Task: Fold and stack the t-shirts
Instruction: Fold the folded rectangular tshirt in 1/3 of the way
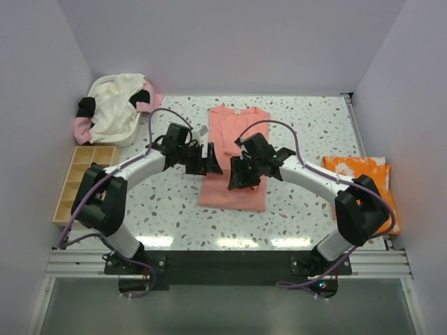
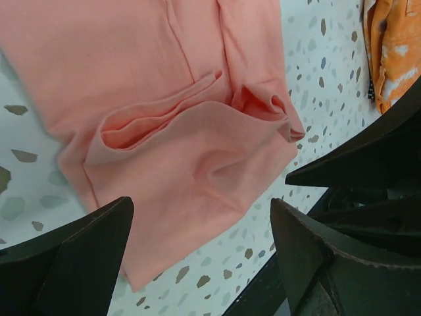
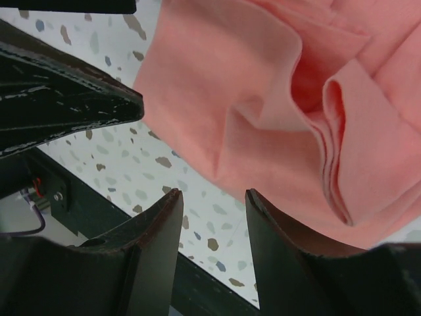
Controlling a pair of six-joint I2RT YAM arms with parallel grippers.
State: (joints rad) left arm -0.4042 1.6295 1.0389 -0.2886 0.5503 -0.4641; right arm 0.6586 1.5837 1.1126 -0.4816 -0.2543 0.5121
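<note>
both empty above the rumpled salmon-pink t-shirt (image 1: pixel 234 129): left tool (image 1: pixel 209 166) wide, right tool (image 1: pixel 239 180) narrower

Overhead view: bright, even, diffuse light from above. Three pale glare patches lie on the table (image 1: pixel 181 223) along its near edge, and shadows there are soft and faint. Left wrist view: salmon-pink t-shirt (image 2: pixel 184 131) sharp at centre, smeared at the left edge. Right wrist view: near fingers (image 3: pixel 151 257) dark, slightly soft.
</note>
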